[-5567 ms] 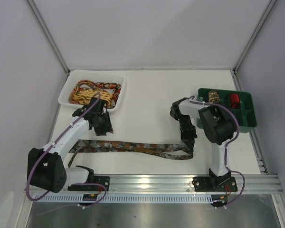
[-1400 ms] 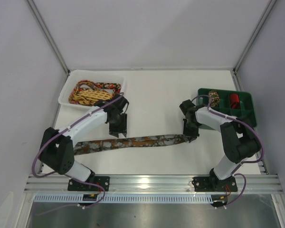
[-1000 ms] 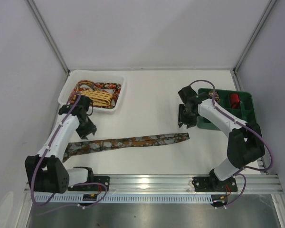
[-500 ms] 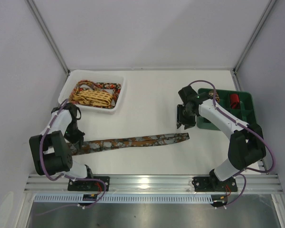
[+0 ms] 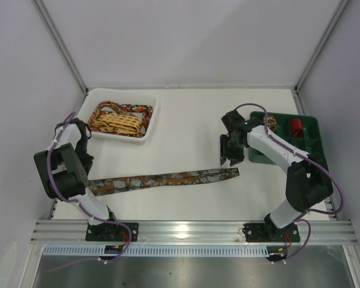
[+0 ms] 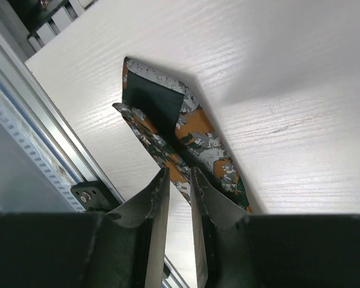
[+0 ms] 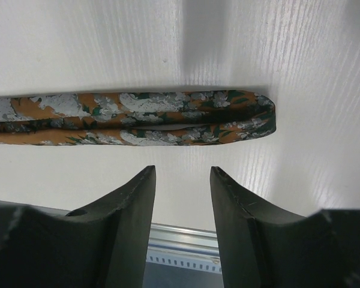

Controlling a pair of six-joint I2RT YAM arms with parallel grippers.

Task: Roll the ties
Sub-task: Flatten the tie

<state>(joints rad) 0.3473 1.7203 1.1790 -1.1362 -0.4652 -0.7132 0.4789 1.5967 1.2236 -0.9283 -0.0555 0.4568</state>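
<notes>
A dark brown and orange mottled tie (image 5: 168, 178), folded double, lies flat across the table's middle. Its folded end (image 7: 168, 117) is just beyond my right gripper (image 7: 181, 174), which hovers open and empty above the table (image 5: 231, 157). The tie's loose ends (image 6: 168, 120) lie ahead of my left gripper (image 6: 179, 174), whose fingers stand a narrow gap apart with nothing between them. In the top view the left gripper (image 5: 83, 157) is near the table's left edge. A yellow lattice tie (image 5: 117, 123) and a red-floral tie (image 5: 141, 111) lie loose in a white tray (image 5: 84, 114).
A green bin (image 5: 309, 153) at the right holds a brown mottled coil (image 5: 270, 124) and a red coil (image 5: 296, 126). The aluminium rail (image 5: 192, 231) runs along the near edge. Grey walls close in the left, back and right sides.
Both grippers have let go of the mottled tie, which now lies still. The left arm has swung back to the far left edge; the right gripper has shifted slightly left.
</notes>
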